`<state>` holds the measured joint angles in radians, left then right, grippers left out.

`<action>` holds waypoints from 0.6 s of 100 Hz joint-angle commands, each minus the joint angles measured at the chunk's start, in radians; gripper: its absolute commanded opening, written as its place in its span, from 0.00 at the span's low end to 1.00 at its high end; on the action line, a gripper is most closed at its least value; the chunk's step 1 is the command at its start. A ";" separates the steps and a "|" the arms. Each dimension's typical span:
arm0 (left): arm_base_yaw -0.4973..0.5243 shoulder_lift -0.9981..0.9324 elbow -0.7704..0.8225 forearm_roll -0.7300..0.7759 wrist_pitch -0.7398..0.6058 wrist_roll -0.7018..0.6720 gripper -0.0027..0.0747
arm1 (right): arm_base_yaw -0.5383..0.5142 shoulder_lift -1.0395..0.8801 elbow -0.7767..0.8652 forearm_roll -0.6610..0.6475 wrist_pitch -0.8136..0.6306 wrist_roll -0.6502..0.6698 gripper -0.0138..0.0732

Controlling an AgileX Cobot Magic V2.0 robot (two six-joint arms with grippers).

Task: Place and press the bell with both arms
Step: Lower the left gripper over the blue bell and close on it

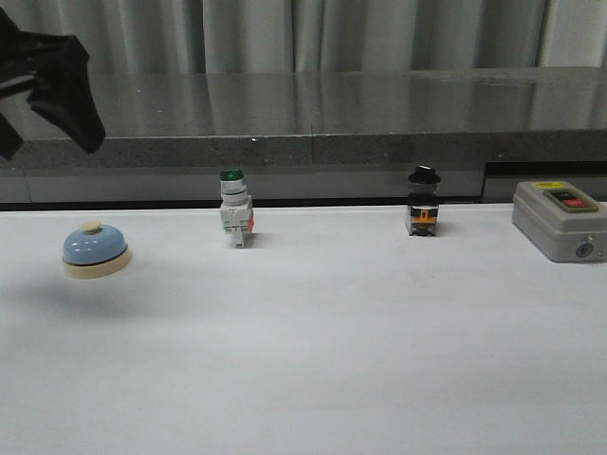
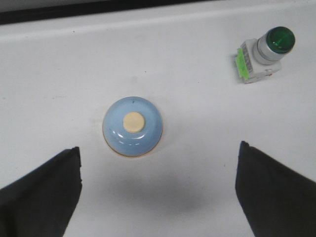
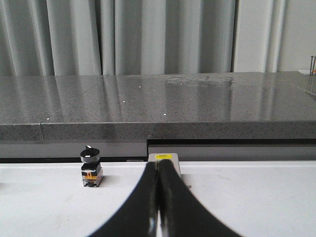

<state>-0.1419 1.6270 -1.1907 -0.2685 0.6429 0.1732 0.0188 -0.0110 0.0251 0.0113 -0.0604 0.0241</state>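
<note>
The left hand point(image 1: 57, 100) hangs in the air above the far left of the white tabletop point(image 1: 313, 360), its two dark fingers point(image 2: 42, 195) spread wide and holding nothing. Below that hand, and apart from it, the light-blue bell point(image 1: 95, 250) sits upright on the tabletop on its cream base, its cream button on top; from the left wrist it point(image 2: 133, 126) lies in the open gap between the spread fingers, a little beyond their tips, touching neither. Farther right of the left hand, well apart from the bell, a white pushbutton switch point(image 1: 235, 210) with a green cap stands near the back edge of the tabletop; the left wrist shows it point(image 2: 264, 53) off to one side past the fingers. Next comes a small black-capped switch point(image 1: 423, 203), also near the back edge, which the right wrist sees point(image 3: 91, 167) beyond and beside the right hand point(image 3: 158, 197). That hand's fingers are pressed together with nothing between them. Just past its tips a grey box point(image 3: 167, 160) peeks out, and in the front view this box point(image 1: 560, 220) with a red and a black button rests at the far right.
</note>
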 commanded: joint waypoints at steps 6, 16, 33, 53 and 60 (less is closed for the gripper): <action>-0.008 0.070 -0.101 -0.018 0.004 0.001 0.82 | -0.005 -0.018 -0.014 -0.011 -0.083 -0.002 0.09; -0.008 0.143 -0.140 -0.006 0.006 0.001 0.82 | -0.005 -0.018 -0.014 -0.011 -0.083 -0.002 0.09; -0.004 0.238 -0.198 -0.004 0.009 -0.001 0.82 | -0.005 -0.018 -0.014 -0.011 -0.083 -0.002 0.09; -0.004 0.316 -0.247 -0.004 0.012 -0.008 0.82 | -0.005 -0.018 -0.014 -0.011 -0.083 -0.002 0.09; -0.004 0.337 -0.254 -0.004 0.012 -0.008 0.82 | -0.005 -0.018 -0.014 -0.011 -0.083 -0.002 0.09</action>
<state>-0.1419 1.9936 -1.4053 -0.2616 0.6735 0.1732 0.0188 -0.0110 0.0251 0.0113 -0.0604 0.0241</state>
